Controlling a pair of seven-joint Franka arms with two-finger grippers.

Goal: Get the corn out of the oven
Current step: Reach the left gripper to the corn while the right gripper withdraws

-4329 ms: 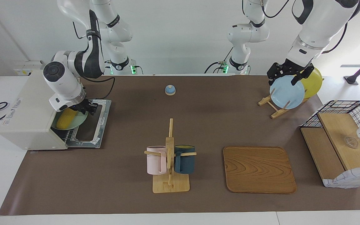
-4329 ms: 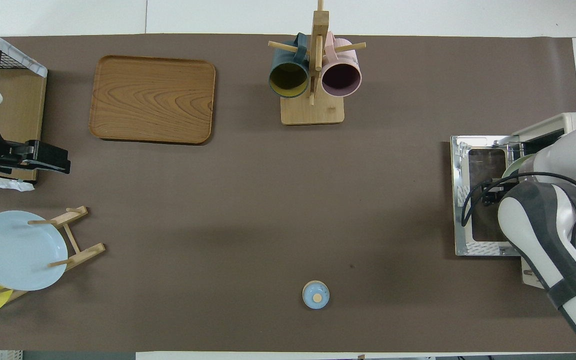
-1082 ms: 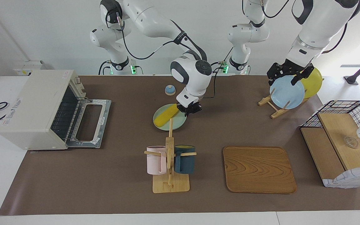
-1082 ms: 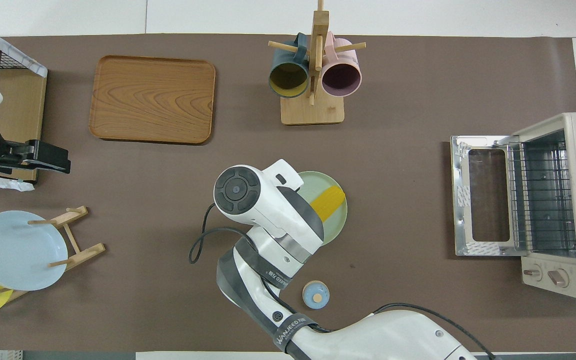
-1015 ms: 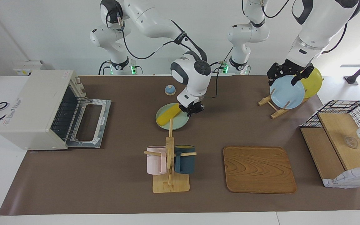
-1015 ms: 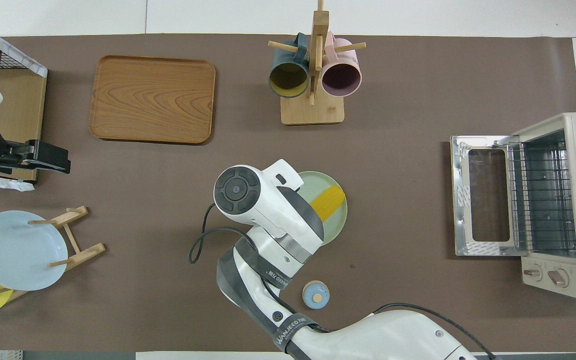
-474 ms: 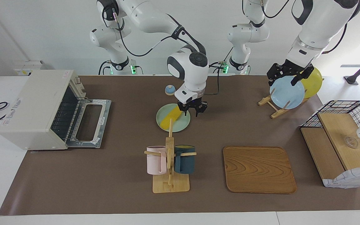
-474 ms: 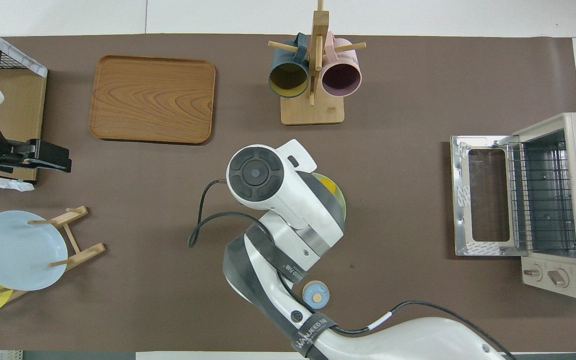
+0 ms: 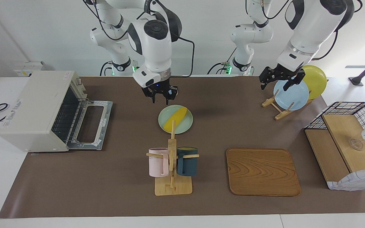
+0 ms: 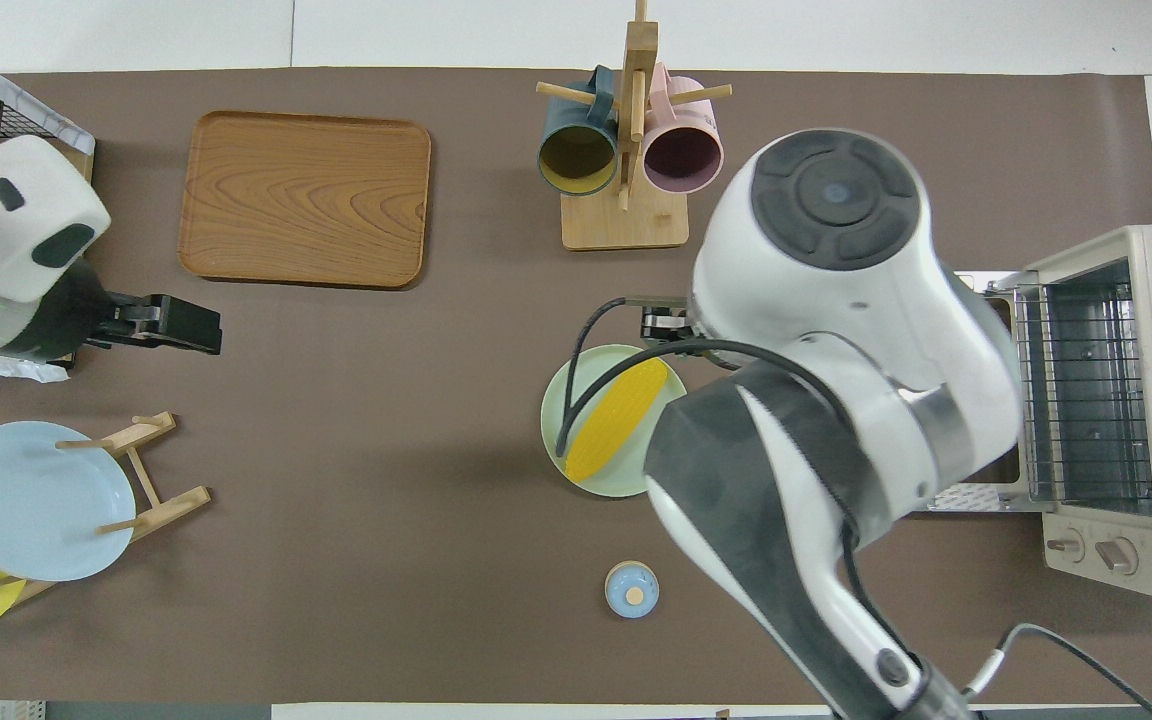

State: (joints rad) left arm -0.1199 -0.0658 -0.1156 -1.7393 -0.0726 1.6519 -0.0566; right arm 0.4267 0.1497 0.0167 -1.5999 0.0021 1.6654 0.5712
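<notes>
Yellow and bumpy, the corn (image 9: 176,119) lies on a pale green plate (image 9: 184,126) in the middle of the brown table mat (image 9: 106,190), outside the oven (image 9: 35,110). The oven stands at the right arm's end of the table with its door (image 9: 90,125) dropped open, and its wire rack (image 10: 1086,390) carries nothing. The right gripper (image 9: 159,95) hangs in the air over the mat near the plate, holding nothing, and its fingers are spread apart. The plate is nearer to the robots than the wooden mug stand (image 9: 172,164), which carries a pink mug (image 9: 157,162) and a dark blue mug (image 9: 187,161). A small blue bell (image 10: 631,590) sits on the mat nearer to the robots than the plate. The left gripper (image 9: 280,80) moves above the mat between the wooden tray and the plate rack (image 9: 276,106) at the left arm's end, with its fingers wide apart and nothing between them. This rack holds a light blue plate (image 9: 291,95) and a yellow plate (image 9: 317,79). A wooden tray (image 9: 261,172) lies flat on the mat beside the mug stand, and a wire basket shelf (image 9: 347,145) stands at the table's edge.
</notes>
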